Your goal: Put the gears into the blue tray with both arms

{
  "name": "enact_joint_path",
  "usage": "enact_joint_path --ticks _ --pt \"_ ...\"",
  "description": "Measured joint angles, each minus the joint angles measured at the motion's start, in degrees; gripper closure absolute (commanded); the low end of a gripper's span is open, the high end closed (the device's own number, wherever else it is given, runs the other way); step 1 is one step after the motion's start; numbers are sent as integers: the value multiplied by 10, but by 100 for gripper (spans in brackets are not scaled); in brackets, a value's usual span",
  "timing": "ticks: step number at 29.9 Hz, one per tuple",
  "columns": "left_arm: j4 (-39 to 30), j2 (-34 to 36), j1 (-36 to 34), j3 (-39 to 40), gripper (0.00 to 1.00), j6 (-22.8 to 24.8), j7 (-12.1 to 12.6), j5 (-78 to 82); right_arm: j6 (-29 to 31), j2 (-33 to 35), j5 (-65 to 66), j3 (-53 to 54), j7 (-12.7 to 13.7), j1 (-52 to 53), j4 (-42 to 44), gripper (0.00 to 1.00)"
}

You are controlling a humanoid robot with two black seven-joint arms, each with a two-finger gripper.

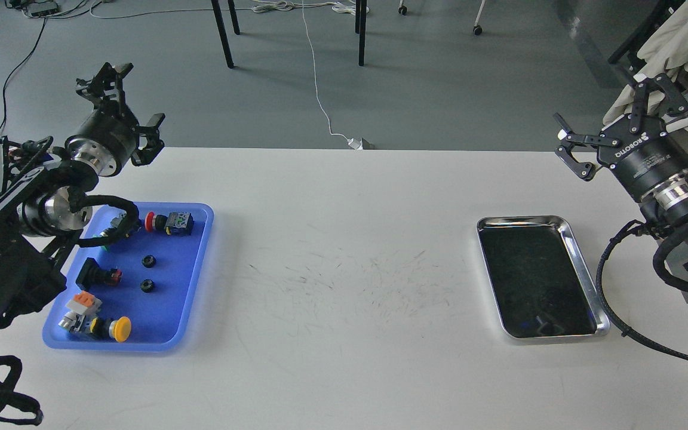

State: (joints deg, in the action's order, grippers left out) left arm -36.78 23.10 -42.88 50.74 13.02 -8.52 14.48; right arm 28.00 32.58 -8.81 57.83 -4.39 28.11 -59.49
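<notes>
The blue tray (194, 280) lies at the table's left. Two gears rest on its floor, one (149, 260) a little behind the other (147, 285). Around them in the tray are push-button switches: a red-capped one (168, 222), a black block with a red tip (96, 275), an orange-topped one (83, 301) and a yellow-capped one (111, 328). My left gripper (123, 98) is raised above the tray's far left corner, open and holding nothing. At the table's far right edge my right gripper (616, 116) is also lifted, open and holding nothing.
A shiny steel tray (583, 263) with a dark inside sits on the right half of the table. Black cable loops hang off both arms. Chair legs and cords lie on the floor beyond the table's far edge. A pale cloth drapes over a frame at the upper right.
</notes>
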Motion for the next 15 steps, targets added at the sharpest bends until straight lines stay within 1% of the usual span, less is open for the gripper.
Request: enact_joint_path --ticks 3,8,15 --pt "29 -3 -5 1 2 29 0 -22 0 -5 0 4 -3 2 4 1" --pt "37 -3 -5 1 2 62 -6 -34 0 -6 -3 16 -7 2 23 1" --pt "37 -3 -6 0 2 70 -8 -36 -1 -5 -4 25 -7 -4 28 1"
